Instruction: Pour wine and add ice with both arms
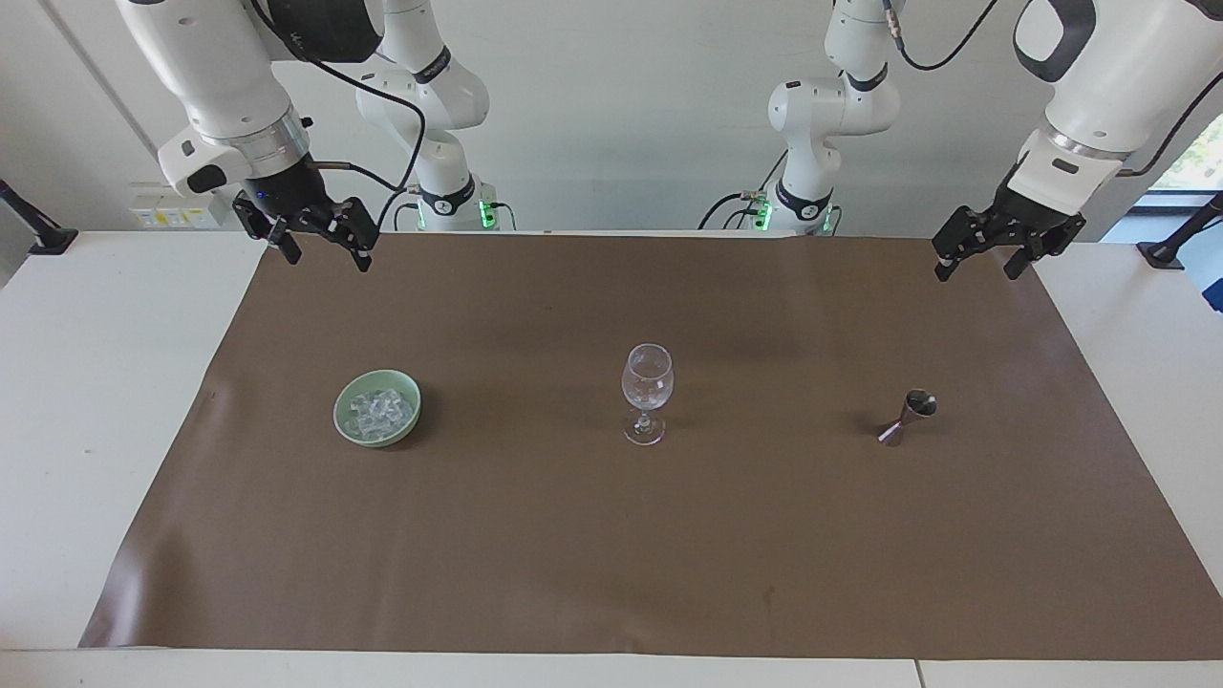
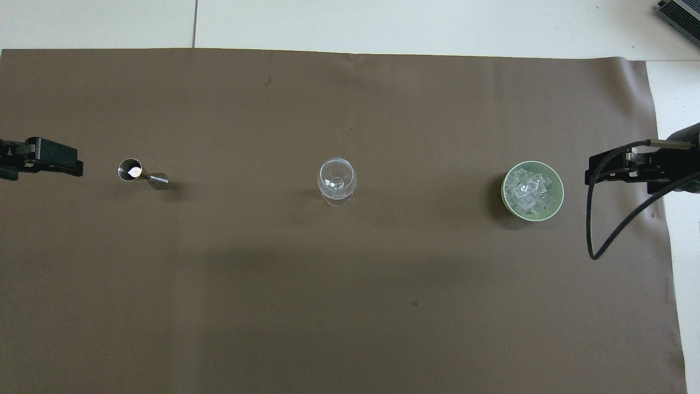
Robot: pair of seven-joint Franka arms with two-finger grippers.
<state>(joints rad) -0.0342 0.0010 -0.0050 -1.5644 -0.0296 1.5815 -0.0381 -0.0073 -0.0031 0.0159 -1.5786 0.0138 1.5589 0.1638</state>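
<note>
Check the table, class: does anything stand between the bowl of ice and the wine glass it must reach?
Nothing visible does. The ice lies in the green bowl toward the right arm's end; only bare brown mat separates it from the wine glass at the middle.

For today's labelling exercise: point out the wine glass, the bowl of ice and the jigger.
wine glass (image 1: 648, 375), facing view, bowl
green bowl (image 1: 342, 409), facing view, rim
ice (image 2: 527, 189), overhead view, heap's middle
jigger (image 1: 920, 405), facing view, upper cup

Light: bright, even, I note daylight from window (image 1: 1185, 158) | Shadows: soft, beside wine glass (image 1: 647, 392) and bowl (image 1: 377, 408) | Glare: glint in jigger (image 2: 131, 171) | Focus: sharp throughout.
</note>
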